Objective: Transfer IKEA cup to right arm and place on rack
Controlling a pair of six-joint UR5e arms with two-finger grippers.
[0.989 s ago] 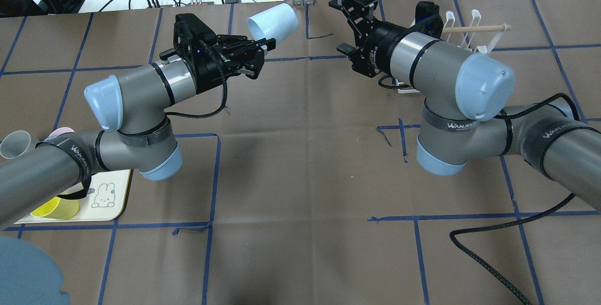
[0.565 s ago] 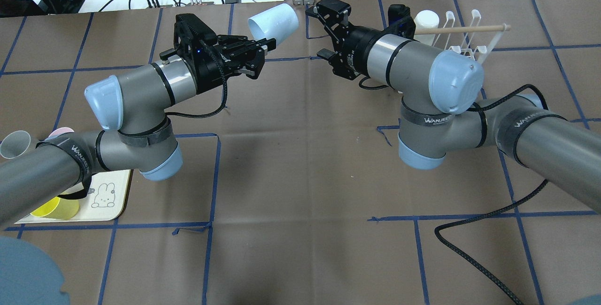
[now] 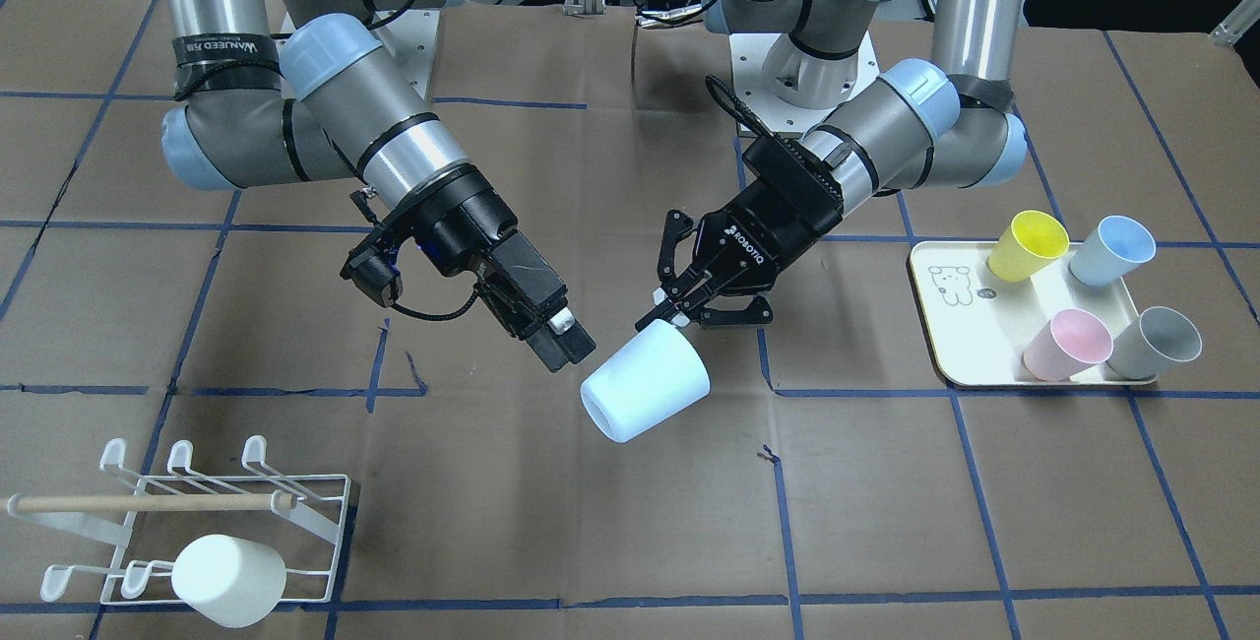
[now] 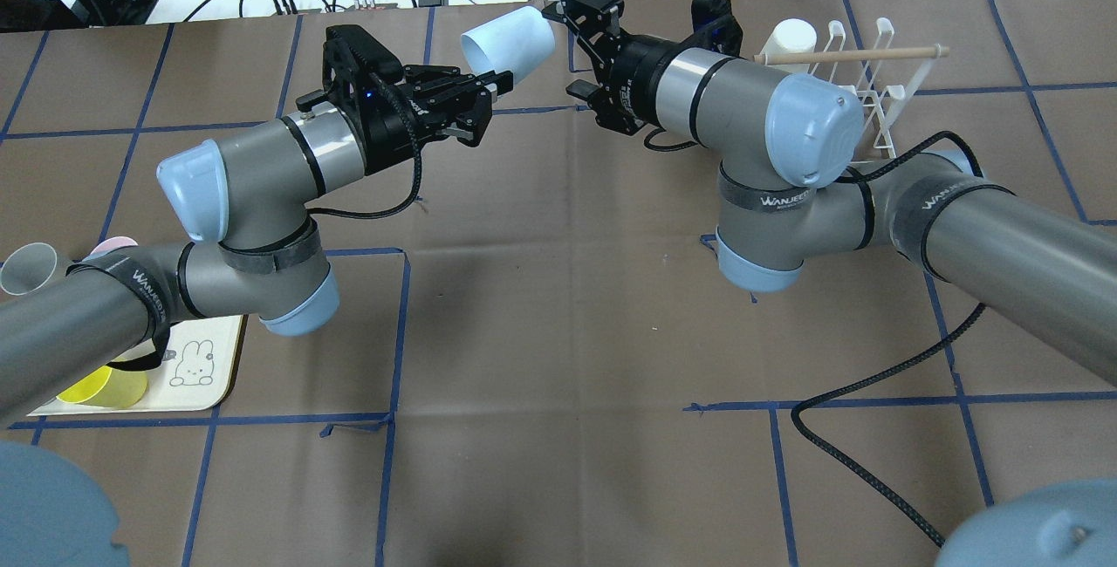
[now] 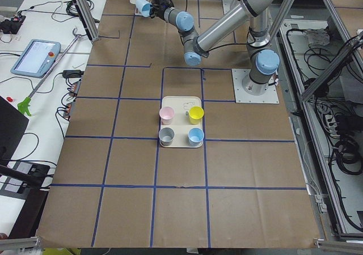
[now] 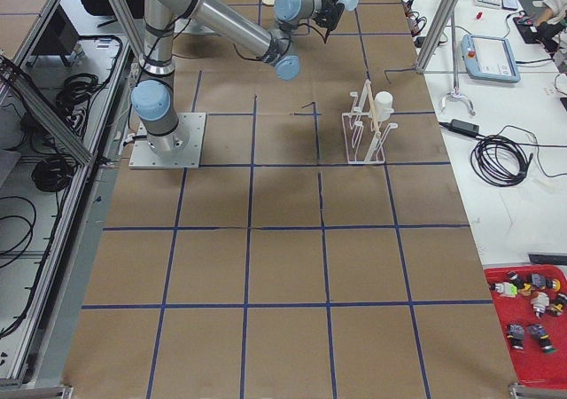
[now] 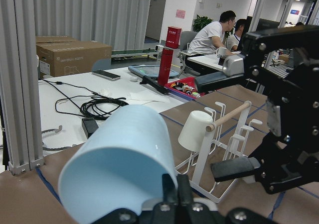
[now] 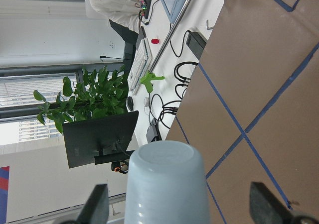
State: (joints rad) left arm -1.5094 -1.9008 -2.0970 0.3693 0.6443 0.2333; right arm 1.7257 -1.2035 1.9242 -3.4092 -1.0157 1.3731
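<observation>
Tray [image 3: 970, 325]: four cups [image 3: 1068, 345] | rack [image 3: 148, 502]: white cup [image 3: 228, 581] | left hand [image 3: 669, 320] grips pale-blue cup [image 3: 645, 392] | right hand [image 3: 563, 340] spread

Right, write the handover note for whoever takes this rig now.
Left gripper: shut on the light-blue cup at its rim, holding it sideways above the table.
Right gripper: open, fingers still short of the cup's base, not closed.
Rack: at the robot's right, one white cup on it.
Done: cup lifted and presented.
Left: right grasp, left release, hang cup on rack.
</observation>
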